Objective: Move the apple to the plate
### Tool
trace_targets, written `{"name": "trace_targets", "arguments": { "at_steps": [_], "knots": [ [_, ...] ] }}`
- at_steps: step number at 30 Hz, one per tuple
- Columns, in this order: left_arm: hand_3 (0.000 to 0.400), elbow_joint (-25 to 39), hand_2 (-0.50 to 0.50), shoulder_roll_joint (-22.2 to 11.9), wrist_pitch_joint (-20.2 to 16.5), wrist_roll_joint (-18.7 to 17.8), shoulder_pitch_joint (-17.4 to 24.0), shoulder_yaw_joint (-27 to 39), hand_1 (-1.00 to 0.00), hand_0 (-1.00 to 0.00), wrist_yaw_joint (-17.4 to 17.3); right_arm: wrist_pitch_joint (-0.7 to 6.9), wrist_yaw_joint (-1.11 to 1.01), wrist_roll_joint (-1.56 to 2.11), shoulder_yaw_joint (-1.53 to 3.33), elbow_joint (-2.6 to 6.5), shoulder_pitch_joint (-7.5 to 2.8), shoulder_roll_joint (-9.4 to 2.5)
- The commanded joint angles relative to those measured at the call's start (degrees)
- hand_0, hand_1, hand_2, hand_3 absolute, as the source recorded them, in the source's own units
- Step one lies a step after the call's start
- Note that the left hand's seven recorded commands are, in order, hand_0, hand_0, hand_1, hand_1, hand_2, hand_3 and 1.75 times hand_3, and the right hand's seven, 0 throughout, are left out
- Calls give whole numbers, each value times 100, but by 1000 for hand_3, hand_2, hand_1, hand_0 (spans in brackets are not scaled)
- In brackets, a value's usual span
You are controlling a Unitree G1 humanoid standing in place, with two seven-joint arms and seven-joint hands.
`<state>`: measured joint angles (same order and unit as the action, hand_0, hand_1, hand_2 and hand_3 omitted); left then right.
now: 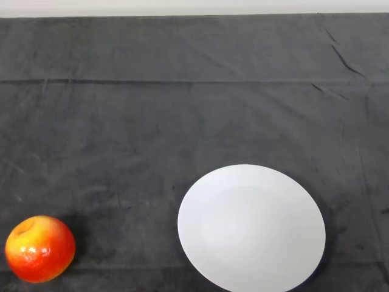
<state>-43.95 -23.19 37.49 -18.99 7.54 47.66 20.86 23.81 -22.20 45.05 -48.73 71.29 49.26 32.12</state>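
Now: apple and plate lie apart on the dark cloth.

Down in the near left corner, the apple [40,248] sits on the dark cloth [182,109], red at its base and yellow-orange toward the top, its stem dimple turned up and a little to the left. To its right, well apart from it, a plain white plate [251,228] lies flat at the near edge, its lower rim cut off by the frame. Creases cross the cloth farther back.

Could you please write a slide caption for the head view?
Red-yellow apple at lower left, apart from the white plate, on dark cloth.
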Motion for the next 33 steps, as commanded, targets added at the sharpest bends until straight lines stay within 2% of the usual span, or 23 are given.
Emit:
{"name": "trace_targets", "arguments": {
  "at_steps": [1, 19, 33],
  "knots": [
    [0, -97, 0, -366, 102, -31, -60, -111, 0, 0, -30, 7, -6, 160, -71, -138, -171, 75],
    [0, 413, 0, -286, -77, 10, 68, -210, 0, 0, 157, 6, -6, 159, -71, -142, -172, 73],
    [0, 1513, 0, -143, -506, 351, 366, -445, 0, 0, 611, 6, -2, 158, -69, -155, -177, 67]
  ]
}}
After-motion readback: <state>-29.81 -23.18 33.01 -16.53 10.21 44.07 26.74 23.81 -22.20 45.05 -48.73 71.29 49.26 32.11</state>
